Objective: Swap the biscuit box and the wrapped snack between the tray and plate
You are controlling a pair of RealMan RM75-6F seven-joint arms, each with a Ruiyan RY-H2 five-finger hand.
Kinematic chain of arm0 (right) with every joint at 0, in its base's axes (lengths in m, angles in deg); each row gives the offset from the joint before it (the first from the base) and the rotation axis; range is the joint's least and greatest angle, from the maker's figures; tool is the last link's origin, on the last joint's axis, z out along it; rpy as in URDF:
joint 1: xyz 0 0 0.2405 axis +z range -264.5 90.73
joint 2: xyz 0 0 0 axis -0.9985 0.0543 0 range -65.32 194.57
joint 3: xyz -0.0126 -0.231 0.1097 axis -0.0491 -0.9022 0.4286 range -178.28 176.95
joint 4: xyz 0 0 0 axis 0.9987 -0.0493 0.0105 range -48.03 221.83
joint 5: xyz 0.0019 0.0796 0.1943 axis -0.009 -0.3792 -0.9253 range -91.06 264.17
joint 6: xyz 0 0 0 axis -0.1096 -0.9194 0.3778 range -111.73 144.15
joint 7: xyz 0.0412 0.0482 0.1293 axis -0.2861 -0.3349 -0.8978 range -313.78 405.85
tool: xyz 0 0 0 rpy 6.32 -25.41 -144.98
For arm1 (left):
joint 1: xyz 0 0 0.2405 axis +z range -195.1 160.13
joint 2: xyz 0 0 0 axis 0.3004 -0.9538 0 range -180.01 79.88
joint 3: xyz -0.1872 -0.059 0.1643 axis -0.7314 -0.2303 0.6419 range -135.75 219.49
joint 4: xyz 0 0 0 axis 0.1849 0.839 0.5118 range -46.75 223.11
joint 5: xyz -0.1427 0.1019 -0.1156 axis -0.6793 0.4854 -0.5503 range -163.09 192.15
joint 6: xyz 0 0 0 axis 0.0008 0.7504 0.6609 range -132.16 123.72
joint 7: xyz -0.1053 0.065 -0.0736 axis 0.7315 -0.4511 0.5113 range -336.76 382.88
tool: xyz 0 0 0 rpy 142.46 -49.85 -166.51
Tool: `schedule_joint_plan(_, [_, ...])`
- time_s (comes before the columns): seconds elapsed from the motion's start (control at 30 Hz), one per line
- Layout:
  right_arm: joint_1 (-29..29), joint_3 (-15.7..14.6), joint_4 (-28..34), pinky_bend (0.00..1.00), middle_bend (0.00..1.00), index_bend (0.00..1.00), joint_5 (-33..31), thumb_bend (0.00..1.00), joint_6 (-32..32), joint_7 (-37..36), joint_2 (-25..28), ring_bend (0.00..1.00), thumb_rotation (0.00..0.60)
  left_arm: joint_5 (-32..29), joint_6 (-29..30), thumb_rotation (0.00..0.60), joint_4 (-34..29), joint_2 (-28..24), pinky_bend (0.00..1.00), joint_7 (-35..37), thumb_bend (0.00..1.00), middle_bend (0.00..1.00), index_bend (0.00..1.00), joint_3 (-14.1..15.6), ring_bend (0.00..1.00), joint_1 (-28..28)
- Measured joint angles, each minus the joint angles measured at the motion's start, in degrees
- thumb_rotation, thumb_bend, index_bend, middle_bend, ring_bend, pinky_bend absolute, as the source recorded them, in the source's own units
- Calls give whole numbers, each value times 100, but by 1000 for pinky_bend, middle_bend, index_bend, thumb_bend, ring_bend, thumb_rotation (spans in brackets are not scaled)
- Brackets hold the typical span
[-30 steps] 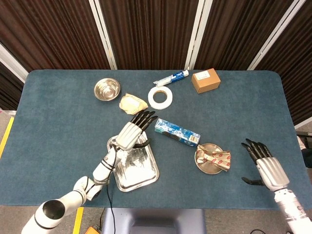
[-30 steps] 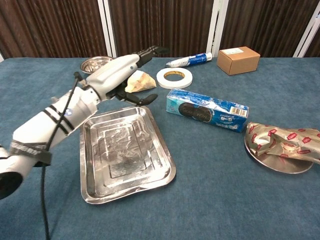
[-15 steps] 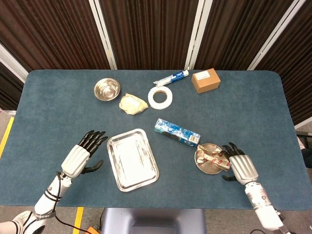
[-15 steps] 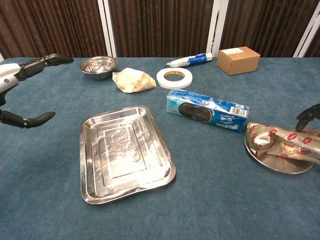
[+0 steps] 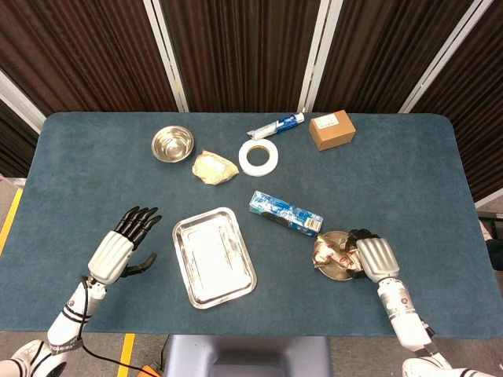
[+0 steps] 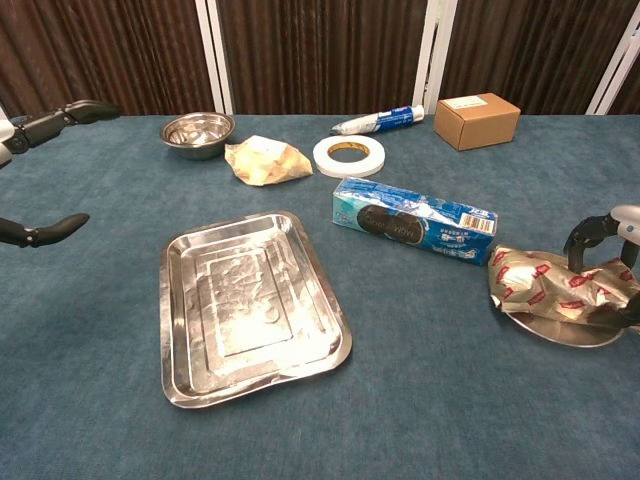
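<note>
Right hand (image 5: 372, 258) curls onto the wrapped snack (image 6: 556, 290) on the plate (image 5: 336, 267), grasp unclear; left hand (image 5: 119, 247) released

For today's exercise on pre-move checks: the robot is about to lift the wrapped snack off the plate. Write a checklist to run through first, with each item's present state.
1. Right hand is over the wrapped snack, fingers curled onto it: ok.
2. Firm hold on the snack: cannot tell; the fingers reach the wrapper but the closure is hidden.
3. Snack lies on the plate, not lifted: ok.
4. Tray is empty to receive the snack: ok.
5. Biscuit box is off the tray, on the table between tray and plate: ok, though it partly lies along the path.
6. Left hand is open, left of the tray, out of the way: ok.
</note>
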Motion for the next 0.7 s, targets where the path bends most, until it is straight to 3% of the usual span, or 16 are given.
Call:
schedule_joint_plan(0.07, [37, 16, -94, 663, 492, 622, -48, 264, -14, 43, -64, 474, 600, 7, -41, 600, 21, -2, 0, 14, 385, 0, 0, -25, 0, 25])
schedule_joint_plan(0.13, [71, 20, -190, 829, 607, 744, -90, 304, -18, 93, -146, 627, 600, 4, -71, 600, 28, -6, 0, 37, 385, 0, 0, -46, 0, 49])
schedule_joint_plan(0.27, [71, 2, -223, 989, 708, 857, -73, 397, 30, -6, -186, 745, 600, 10, -121, 600, 8, -44, 0, 62, 384, 0, 0, -101, 0, 91])
schedule_joint_plan(0.47, [-41, -58, -75, 1000, 759, 871, 361, 421, 453, -374, -30, 801, 600, 65, -126, 600, -62, -94, 0, -15, 385, 0, 0, -162, 0, 132])
schedule_joint_plan(0.7, [-203, -235, 613, 1000, 763, 874, 1149, 423, 995, -848, 480, 805, 600, 129, -103, 600, -211, -185, 0, -188, 384, 0, 0, -231, 0, 177])
